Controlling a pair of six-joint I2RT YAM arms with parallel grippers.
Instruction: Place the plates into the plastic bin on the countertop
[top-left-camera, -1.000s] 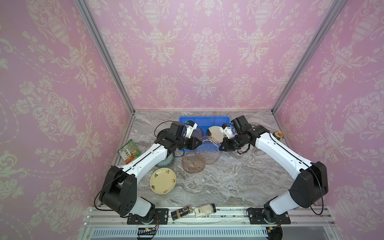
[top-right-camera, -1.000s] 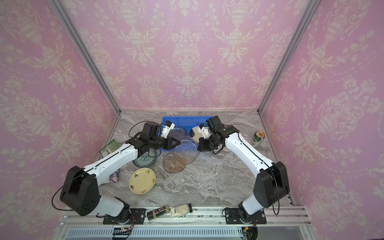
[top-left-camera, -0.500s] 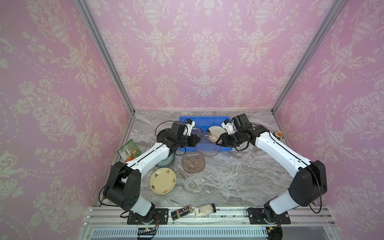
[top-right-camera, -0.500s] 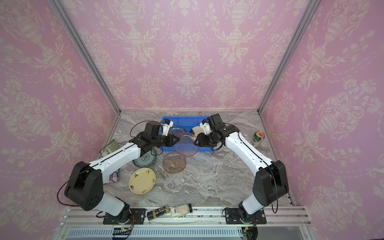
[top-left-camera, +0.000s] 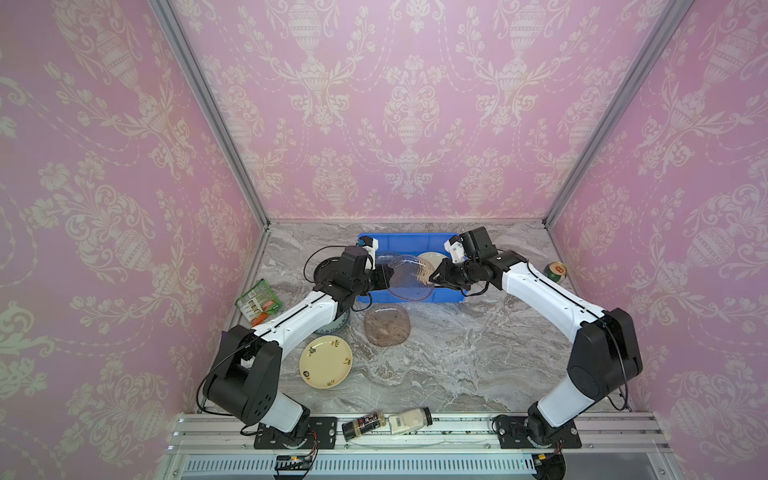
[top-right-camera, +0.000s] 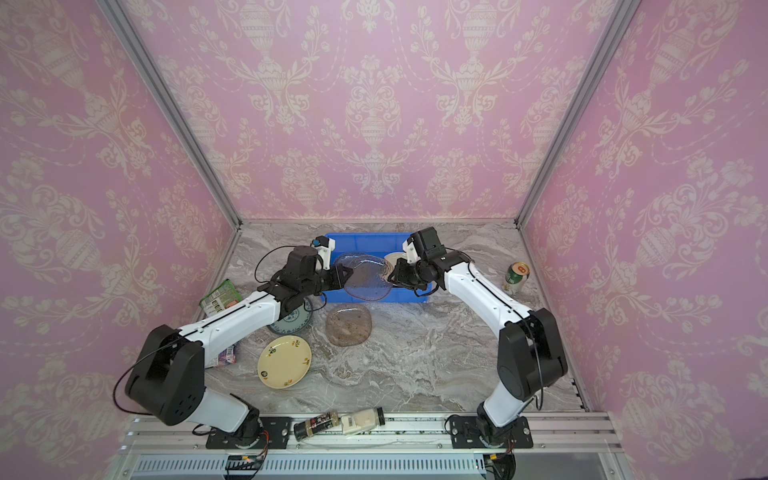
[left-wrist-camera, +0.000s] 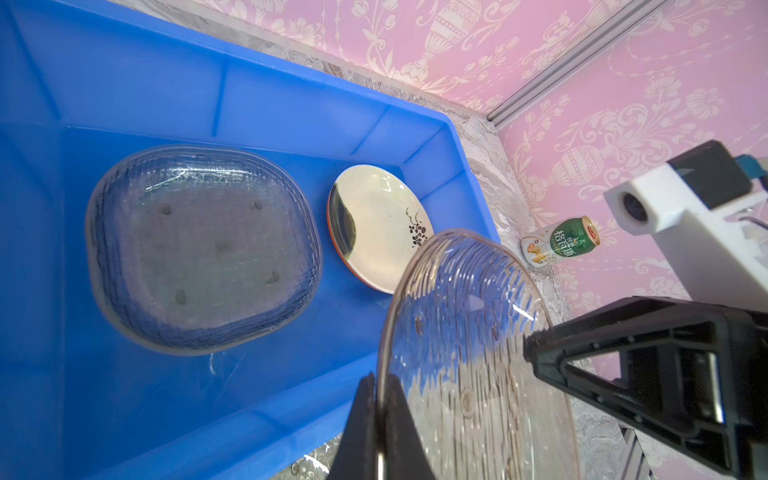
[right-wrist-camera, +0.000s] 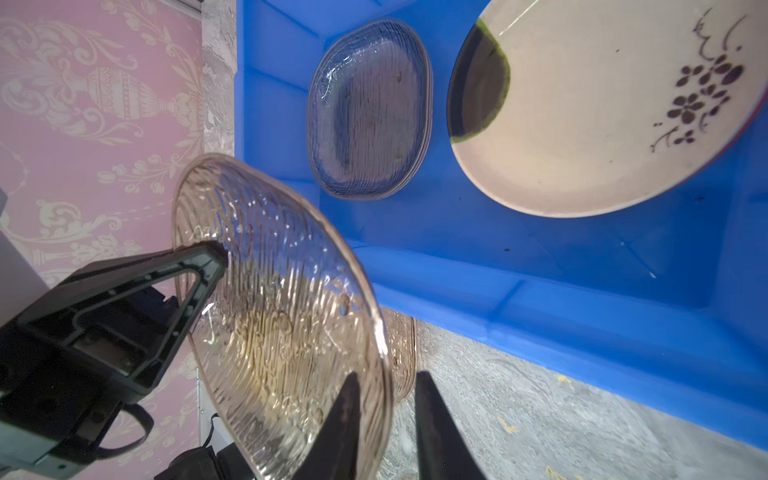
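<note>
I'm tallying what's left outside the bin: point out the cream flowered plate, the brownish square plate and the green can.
cream flowered plate (top-left-camera: 326, 361): in a top view, its centre.
brownish square plate (top-left-camera: 387, 327): in a top view, its centre.
green can (top-left-camera: 553, 275): in a top view, its side below the lid.

Drink can (top-left-camera: 555, 272): green, stood upright near the right wall.
Green packet (top-left-camera: 258, 301): laid flat by the left wall.
Purple packet (top-right-camera: 227, 355): only partly seen.
Dark spice jar (top-left-camera: 365, 424), white bottle (top-left-camera: 409, 419): laid on their sides, end to end, on the aluminium rail (top-left-camera: 457, 428).
Wallpaper (top-left-camera: 407, 104): pink, patterned with cream urns.
</note>
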